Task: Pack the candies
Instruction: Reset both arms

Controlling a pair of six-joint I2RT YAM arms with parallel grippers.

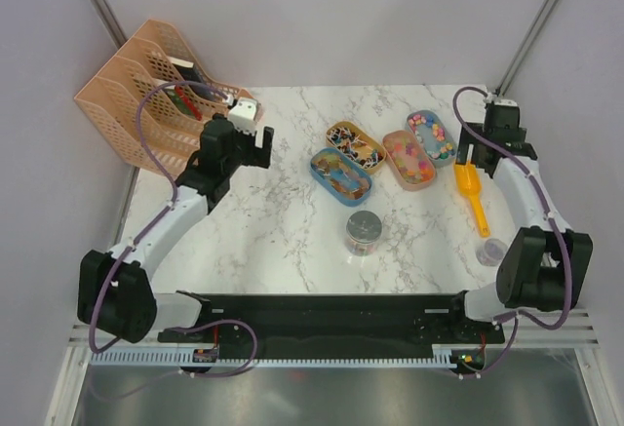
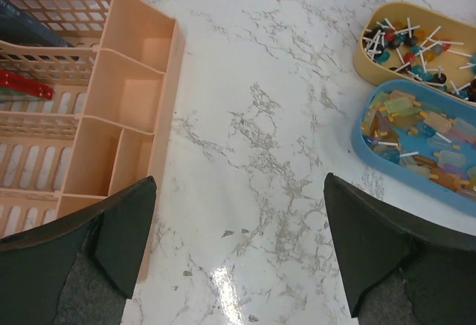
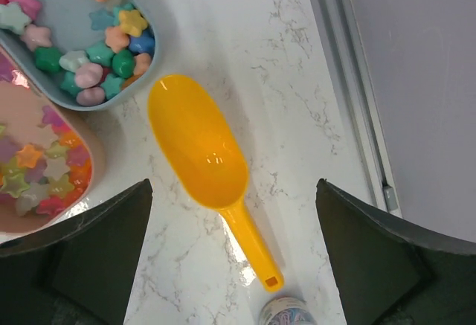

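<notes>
The candies lie in four oval trays at the table's middle back: a yellow tray (image 1: pixel 355 144), a blue tray (image 1: pixel 340 175), a pink tray (image 1: pixel 409 159) and a pale blue tray (image 1: pixel 431 136). In the left wrist view, lollipop candies (image 2: pixel 411 42) fill the yellow tray and popsicle-shaped ones (image 2: pixel 416 124) the blue tray. Star-shaped candies (image 3: pixel 111 57) show in the right wrist view. My left gripper (image 1: pixel 258 146) (image 2: pixel 239 178) hangs open over bare marble, left of the trays. My right gripper (image 1: pixel 483 158) (image 3: pixel 234 184) is open above the yellow-orange scoop (image 3: pixel 197 143) (image 1: pixel 470 195), holding nothing.
A peach desk organiser (image 1: pixel 146 95) (image 2: pixel 111 117) stands at the back left, close beside my left fingers. A clear jar (image 1: pixel 364 232) holding coloured pieces sits in front of the trays. A small round container (image 1: pixel 491 251) (image 3: pixel 286 314) lies just past the scoop's handle. The table's right edge rail (image 3: pixel 349 79) runs nearby.
</notes>
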